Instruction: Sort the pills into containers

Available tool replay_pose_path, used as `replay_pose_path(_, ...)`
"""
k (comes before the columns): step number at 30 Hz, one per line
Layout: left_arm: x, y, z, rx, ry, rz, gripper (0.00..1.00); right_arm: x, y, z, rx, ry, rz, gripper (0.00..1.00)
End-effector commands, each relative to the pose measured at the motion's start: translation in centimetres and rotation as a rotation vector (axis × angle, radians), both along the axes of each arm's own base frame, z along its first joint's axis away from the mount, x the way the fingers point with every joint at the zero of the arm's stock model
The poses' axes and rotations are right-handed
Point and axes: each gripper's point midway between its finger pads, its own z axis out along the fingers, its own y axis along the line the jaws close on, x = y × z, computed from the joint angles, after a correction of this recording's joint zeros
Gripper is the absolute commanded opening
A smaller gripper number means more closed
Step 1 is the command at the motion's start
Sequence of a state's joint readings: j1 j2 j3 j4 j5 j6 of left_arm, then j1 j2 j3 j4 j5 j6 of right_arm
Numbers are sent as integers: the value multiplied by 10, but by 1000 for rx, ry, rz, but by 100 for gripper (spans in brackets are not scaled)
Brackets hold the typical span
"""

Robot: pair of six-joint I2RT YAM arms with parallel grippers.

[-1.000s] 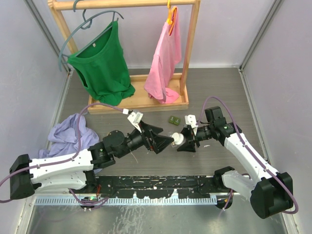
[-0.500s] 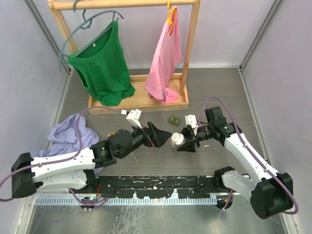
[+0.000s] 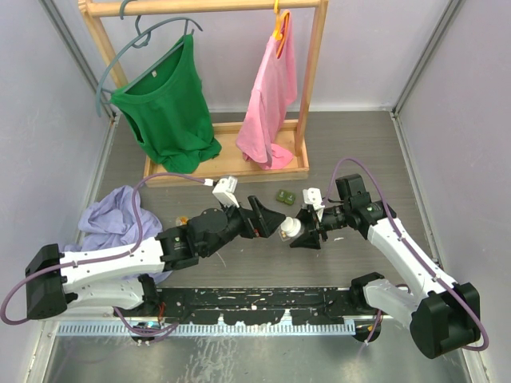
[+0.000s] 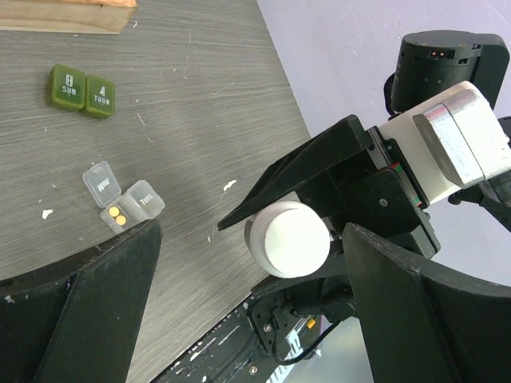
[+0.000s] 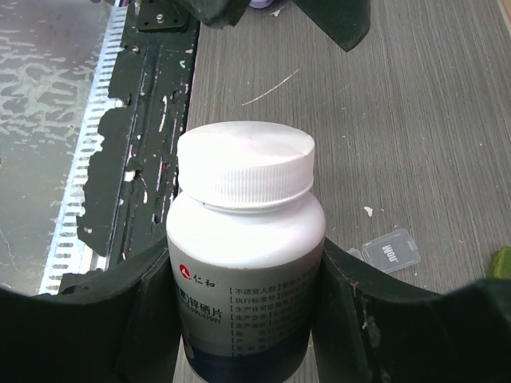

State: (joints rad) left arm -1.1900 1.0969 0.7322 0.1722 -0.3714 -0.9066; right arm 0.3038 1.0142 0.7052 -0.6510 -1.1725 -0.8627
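Note:
My right gripper (image 5: 244, 267) is shut on a white pill bottle (image 5: 239, 223), holding it by the body with its white ribbed cap (image 5: 243, 163) screwed on. In the top view the bottle (image 3: 289, 228) hangs above the table between the arms. My left gripper (image 4: 251, 239) is open, and its fingers (image 4: 88, 303) stand wide just short of the cap (image 4: 291, 239) without touching it. The clear container (image 4: 120, 203) lies on the table with two yellow pills (image 4: 116, 213) in an open compartment. The dark green container (image 4: 82, 89) lies farther back, closed.
A wooden clothes rack (image 3: 231, 163) with a green shirt (image 3: 172, 108) and a pink shirt (image 3: 271, 104) stands at the back. A lilac cloth (image 3: 112, 215) is heaped at the left. A black scuffed strip (image 3: 255, 307) runs along the near edge.
My left gripper has come down a little and turned, its open fingers now just short of the cap. The right arm and the bottle have stayed still.

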Motion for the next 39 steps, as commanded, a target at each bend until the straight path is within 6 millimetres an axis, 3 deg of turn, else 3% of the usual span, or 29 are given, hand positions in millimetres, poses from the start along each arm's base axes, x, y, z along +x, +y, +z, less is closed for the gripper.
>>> replay_pose_path(1, 5, -3, 29, -80, -23, 23, 98, 7, 5, 24, 52, -97, 23, 15)
replay_pose_path(22, 12, -17, 27, -72, 21, 46, 100, 7, 5, 23, 48, -97, 20, 15)
replay_pose_path(39, 1, -44, 25, -87, 66, -55, 73, 8, 4, 23, 43, -99, 18, 15)
